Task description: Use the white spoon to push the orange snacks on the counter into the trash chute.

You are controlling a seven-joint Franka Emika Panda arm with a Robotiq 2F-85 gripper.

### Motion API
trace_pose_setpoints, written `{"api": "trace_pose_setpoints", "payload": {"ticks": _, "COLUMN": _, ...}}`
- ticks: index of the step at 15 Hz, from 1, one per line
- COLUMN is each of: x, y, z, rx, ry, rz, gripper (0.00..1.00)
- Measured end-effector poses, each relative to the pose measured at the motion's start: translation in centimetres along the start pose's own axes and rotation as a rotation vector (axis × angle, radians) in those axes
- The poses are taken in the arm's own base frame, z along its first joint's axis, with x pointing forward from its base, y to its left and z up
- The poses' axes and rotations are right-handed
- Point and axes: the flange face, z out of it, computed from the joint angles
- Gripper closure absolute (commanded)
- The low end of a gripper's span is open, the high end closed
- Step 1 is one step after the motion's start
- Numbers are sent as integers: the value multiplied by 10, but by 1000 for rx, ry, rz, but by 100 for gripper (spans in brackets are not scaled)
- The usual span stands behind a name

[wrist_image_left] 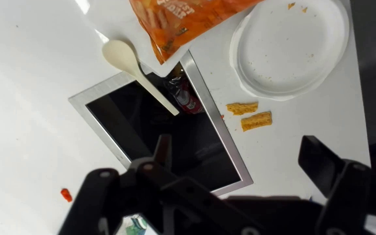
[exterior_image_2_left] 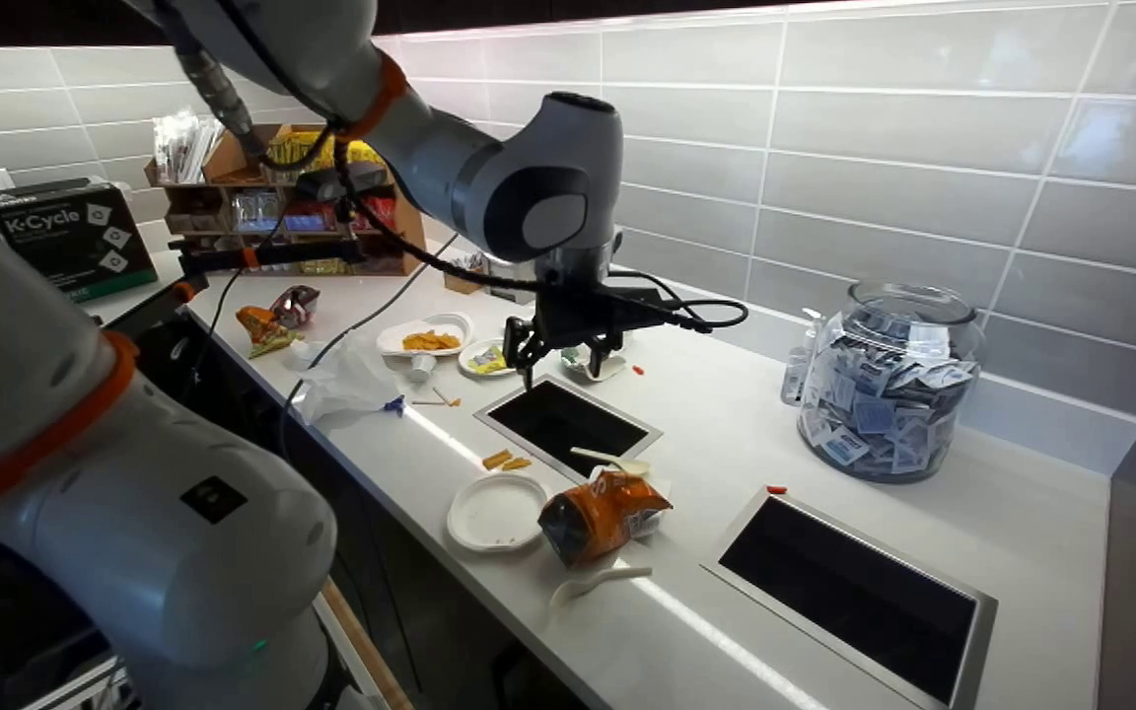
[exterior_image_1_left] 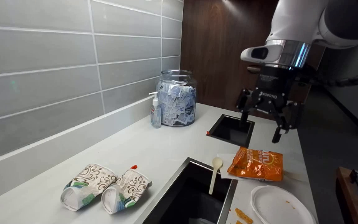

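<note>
The white spoon (wrist_image_left: 142,77) is cream-coloured, long, slim-handled and oval-headed.

Objects on the pale counter (exterior_image_1_left: 120,152), counted outward from one orange snack bag (exterior_image_1_left: 256,166). Near the bag: two metal-rimmed openings (exterior_image_2_left: 849,592), two pale spoons (wrist_image_left: 132,67), one white plate (wrist_image_left: 287,49), two loose chips (wrist_image_left: 256,121). Farther from the bag: two patterned cups (exterior_image_1_left: 90,182), two larger red fragments (wrist_image_left: 66,195), one glass jar (exterior_image_1_left: 176,74), one pump bottle (exterior_image_1_left: 156,115), one compartmented rack (exterior_image_2_left: 412,237), one black box (exterior_image_2_left: 75,237), at least two more plates (exterior_image_2_left: 390,343). Also far from the bag: packets (exterior_image_1_left: 179,105) too crowded for counting.
</note>
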Motion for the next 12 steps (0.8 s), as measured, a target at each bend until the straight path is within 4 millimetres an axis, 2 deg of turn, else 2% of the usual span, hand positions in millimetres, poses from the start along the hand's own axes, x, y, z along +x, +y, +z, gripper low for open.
{"api": "trace_pose_setpoints", "payload": {"ticks": 3, "x": 18, "y": -2, "z": 37, "rx": -15, "ry": 9, "rz": -122, "gripper": 0}}
{"api": "trace_pose_setpoints", "payload": {"ticks": 6, "x": 28, "y": -2, "z": 67, "rx": -31, "ry": 20, "rz": -212, "gripper": 0}}
{"api": "trace_pose_setpoints", "payload": {"ticks": 12, "x": 37, "y": 2, "z": 111, "rx": 11, "ry": 24, "rz": -305, "gripper": 0}}
